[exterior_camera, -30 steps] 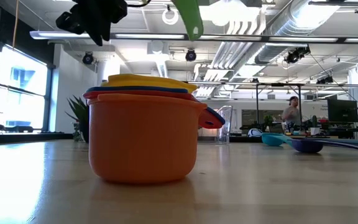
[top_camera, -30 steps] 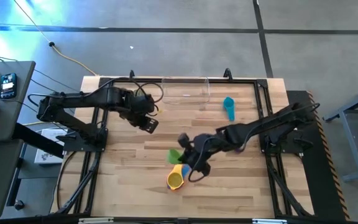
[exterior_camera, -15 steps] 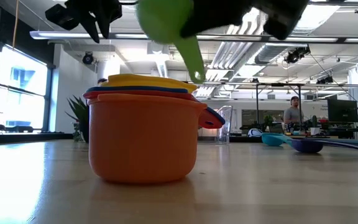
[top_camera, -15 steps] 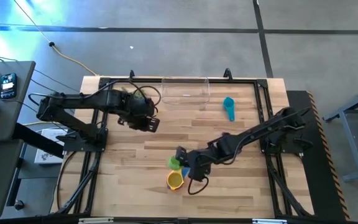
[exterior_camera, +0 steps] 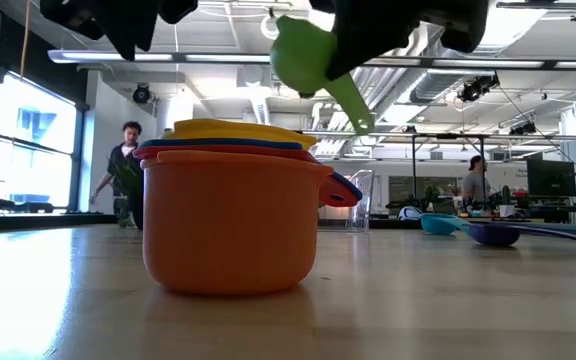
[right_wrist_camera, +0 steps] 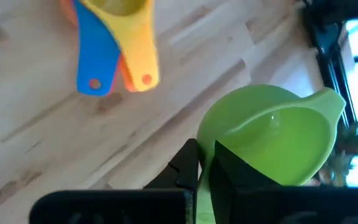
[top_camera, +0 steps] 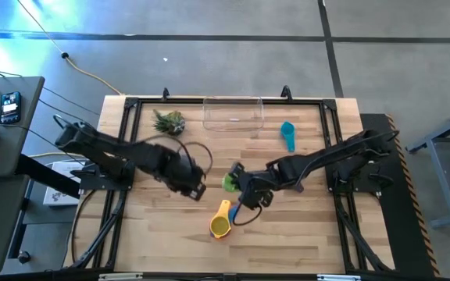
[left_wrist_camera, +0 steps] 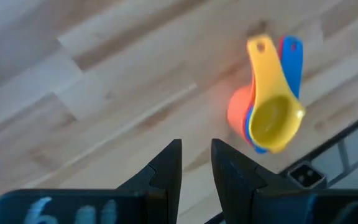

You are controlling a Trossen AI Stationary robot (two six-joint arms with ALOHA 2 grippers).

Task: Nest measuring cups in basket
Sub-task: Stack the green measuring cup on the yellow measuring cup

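While the green cup [top_camera: 230, 183] is gripped aloft by the right gripper [top_camera: 239, 186], a nested stack [top_camera: 220, 225] is logged on the table [top_camera: 303, 234], outside the basket [top_camera: 233, 114]. Teal cup [top_camera: 288, 134]: loose. Left gripper [top_camera: 196, 187]: released, empty. Nothing is binned yet.
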